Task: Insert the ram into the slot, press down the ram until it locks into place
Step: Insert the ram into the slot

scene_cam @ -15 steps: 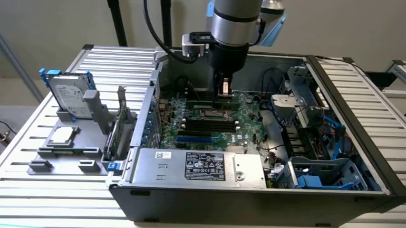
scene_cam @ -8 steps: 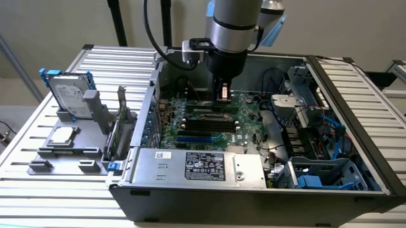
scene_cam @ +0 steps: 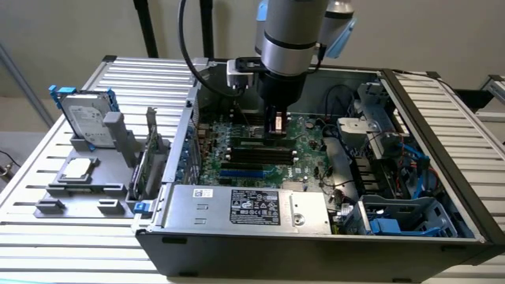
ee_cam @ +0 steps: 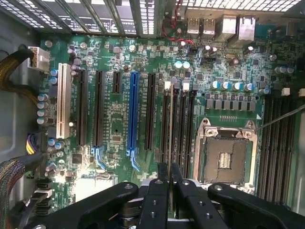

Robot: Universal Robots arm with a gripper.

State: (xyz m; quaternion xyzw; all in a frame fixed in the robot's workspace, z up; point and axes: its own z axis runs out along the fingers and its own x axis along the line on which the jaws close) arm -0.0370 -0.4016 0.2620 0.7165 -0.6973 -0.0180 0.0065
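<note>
Wrist view: end effector (ee_cam: pixel 169 171) clamped on ram (ee_cam: pixel 170 129), ram edge-on, directly ahead of it. Ram long axis parallel to slot (ee_cam: pixel 165 124), lined up just over it. Seating depth: cannot tell.

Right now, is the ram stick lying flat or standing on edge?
On edge: the ram shows as a thin line clamped between the jaws, parallel to the black memory slots. Seated or not: cannot tell.

Hard drive (scene_cam: pixel 85 121) upright in grey stand (scene_cam: pixel 88 190); silver power supply (scene_cam: pixel 197 207); CPU socket (ee_cam: pixel 225 155)
</note>
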